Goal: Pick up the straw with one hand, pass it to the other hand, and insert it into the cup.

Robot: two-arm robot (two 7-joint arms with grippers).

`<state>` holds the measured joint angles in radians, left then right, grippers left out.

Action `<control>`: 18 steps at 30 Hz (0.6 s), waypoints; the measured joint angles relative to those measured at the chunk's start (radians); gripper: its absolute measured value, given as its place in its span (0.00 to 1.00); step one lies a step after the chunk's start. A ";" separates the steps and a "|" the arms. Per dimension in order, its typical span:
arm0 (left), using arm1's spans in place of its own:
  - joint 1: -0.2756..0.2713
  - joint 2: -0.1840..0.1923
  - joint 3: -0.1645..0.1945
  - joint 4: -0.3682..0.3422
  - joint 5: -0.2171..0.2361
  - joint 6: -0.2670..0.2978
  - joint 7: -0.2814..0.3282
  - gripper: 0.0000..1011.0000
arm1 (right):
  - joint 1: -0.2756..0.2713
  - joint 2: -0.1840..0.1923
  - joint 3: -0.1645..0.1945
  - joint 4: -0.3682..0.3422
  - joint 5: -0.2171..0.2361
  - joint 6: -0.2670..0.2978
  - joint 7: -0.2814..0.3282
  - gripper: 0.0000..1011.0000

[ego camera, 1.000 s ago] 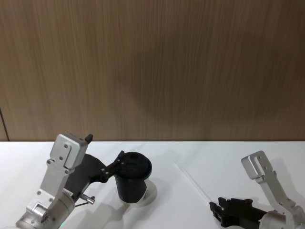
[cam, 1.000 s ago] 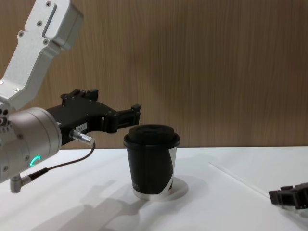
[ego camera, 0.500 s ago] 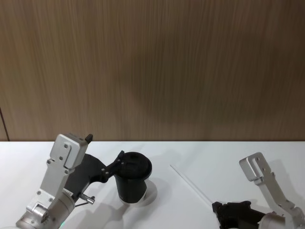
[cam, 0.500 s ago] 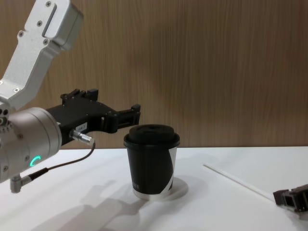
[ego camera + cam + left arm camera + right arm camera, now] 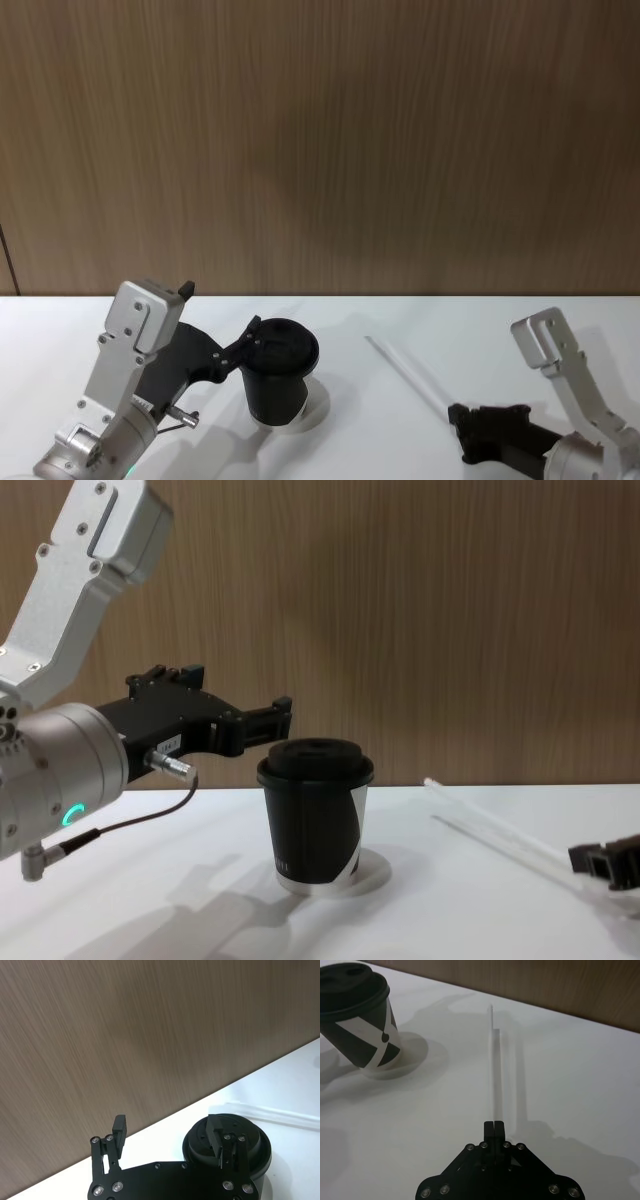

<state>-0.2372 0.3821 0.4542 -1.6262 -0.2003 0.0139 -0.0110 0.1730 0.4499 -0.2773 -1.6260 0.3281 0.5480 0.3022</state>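
Observation:
The thin white straw [image 5: 410, 375] hangs slanted a little above the table, right of the cup. My right gripper [image 5: 494, 1125] is shut on its near end, and its free end [image 5: 432, 782] points up and toward the cup. The black lidded cup [image 5: 315, 820] with a white slanted patch stands upright at the table's middle. My left gripper [image 5: 167, 1127], on the silver wrist with a green ring, hovers open at lid height on the cup's left, one fingertip [image 5: 216, 1132] over the lid edge. The right gripper [image 5: 600, 860] sits low near the table.
A round shadow [image 5: 378, 872] lies beside the cup's base. The white table [image 5: 420, 330] ends at a brown wood wall [image 5: 320, 150] close behind the cup. The left arm's silver bracket [image 5: 90, 550] rises high on the left.
The right gripper has closed on the straw's near end and raised it, so the straw now tilts up off the table instead of lying flat. The left arm has not moved.

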 joint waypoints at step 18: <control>0.000 0.000 0.000 0.000 0.000 0.000 0.000 0.99 | -0.017 -0.042 0.059 -0.068 0.022 -0.152 -0.024 0.00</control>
<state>-0.2372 0.3821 0.4542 -1.6262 -0.2004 0.0139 -0.0109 0.1559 0.4077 -0.2188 -1.6941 0.3504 0.3964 0.2785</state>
